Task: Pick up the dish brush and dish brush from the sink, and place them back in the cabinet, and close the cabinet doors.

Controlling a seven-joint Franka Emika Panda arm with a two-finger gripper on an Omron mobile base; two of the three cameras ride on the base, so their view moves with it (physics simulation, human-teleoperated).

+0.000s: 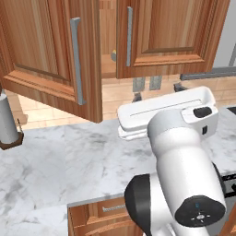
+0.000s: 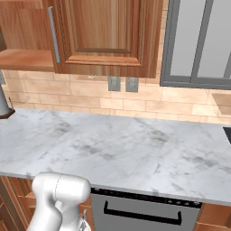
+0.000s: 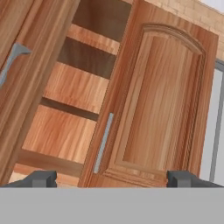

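Hand view: hand point(image 3: 112, 179) spread; left cabinet door open, right one shut, handles point(image 3: 103, 142) upright

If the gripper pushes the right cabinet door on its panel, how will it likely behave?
The right cabinet door looks like stiff panelled wood, so it probably won't flex. Already shut, it should stay put against the cabinet frame. Its flat face may let the open gripper slide; the silver bar handle offers surer contact.
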